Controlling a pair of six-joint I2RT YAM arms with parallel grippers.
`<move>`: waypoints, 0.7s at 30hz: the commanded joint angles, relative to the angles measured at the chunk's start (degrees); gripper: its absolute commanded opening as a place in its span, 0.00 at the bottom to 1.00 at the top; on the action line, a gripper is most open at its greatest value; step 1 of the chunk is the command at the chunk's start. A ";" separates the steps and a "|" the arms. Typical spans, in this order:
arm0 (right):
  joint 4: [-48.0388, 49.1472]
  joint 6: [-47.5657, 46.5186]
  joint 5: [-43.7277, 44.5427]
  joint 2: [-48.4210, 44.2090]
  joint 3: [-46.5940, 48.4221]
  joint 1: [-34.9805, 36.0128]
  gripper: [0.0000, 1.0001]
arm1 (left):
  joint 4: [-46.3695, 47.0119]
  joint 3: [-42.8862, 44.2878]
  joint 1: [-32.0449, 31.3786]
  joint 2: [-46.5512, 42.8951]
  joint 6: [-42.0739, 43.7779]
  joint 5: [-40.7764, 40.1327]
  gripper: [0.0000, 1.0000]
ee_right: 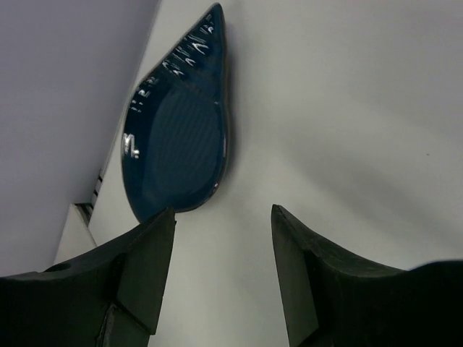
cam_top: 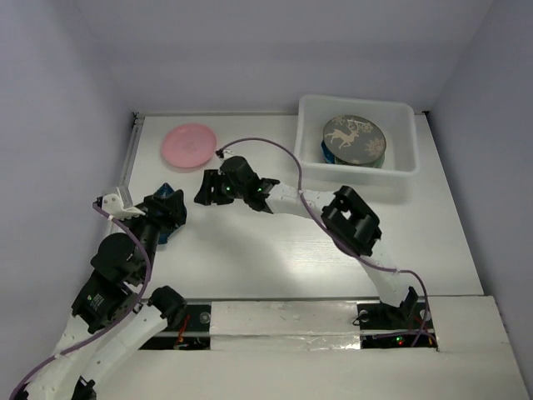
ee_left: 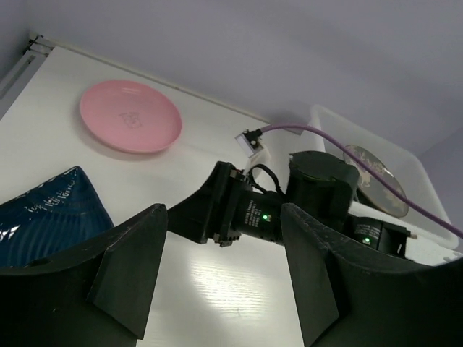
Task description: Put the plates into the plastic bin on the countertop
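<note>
1. at the right tool (ee_right: 221,246), the fingers (ee_right: 145,260) stand apart with nothing between them. it is released and looks along the surface (cam_top: 275,258) toward the dark teal plate (ee_right: 177,130).
2. my left tool (ee_left: 224,271) is released too, and empty. it hovers high above the surface.
3. i judge the teal plate is the one to take. only one arm should go in, because the two tools are near each other and could knock together. i would slip one finger under the raised rim and clench gently, as the glaze looks slippery.
4. farther out lies the pink plate (ee_left: 130,116), apart from the teal one, toward the back left.
5. the plastic bin (cam_top: 358,172) sits at the back right. it holds the deer plate (cam_top: 354,139), which rests on a blue-edged dish (cam_top: 326,152).
6. count: two tools, two plates on the surface, one bin, and at least two plates inside it. i cannot tell whether more are stacked beneath.
</note>
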 commanded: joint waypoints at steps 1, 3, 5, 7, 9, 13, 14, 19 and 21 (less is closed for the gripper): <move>-4.86 -0.01 -2.29 4.72 10.55 0.77 0.62 | 2.52 -0.66 -0.02 -1.23 2.18 0.88 0.61; -7.15 -0.45 -2.74 7.64 14.59 0.77 0.62 | 2.61 -0.93 -0.02 -1.14 2.53 1.67 0.61; -10.40 -0.54 -3.35 11.15 17.96 0.77 0.62 | 2.70 -1.02 -0.02 -1.05 2.53 2.03 0.62; -11.65 -0.28 -3.79 13.19 22.09 0.77 0.61 | 3.05 -1.28 -0.02 -1.23 2.70 2.73 0.62; -13.75 -0.19 -4.76 16.08 24.73 1.30 0.61 | 3.05 -1.37 -0.02 -1.75 2.70 2.82 0.62; -15.25 0.60 -7.04 20.30 30.09 1.82 0.59 | 2.96 -1.55 -0.02 -2.81 2.62 2.65 0.62; -15.68 0.86 -8.00 21.01 30.89 1.83 0.59 | 2.96 -1.63 -0.02 -2.98 2.62 2.56 0.62; -16.39 0.96 -10.21 25.31 35.46 3.05 0.57 | 2.61 -1.72 -0.02 -3.60 2.44 1.94 0.63; -16.39 1.39 -11.17 26.19 36.69 3.06 0.57 | 2.44 -1.72 -0.02 -3.51 2.36 1.94 0.63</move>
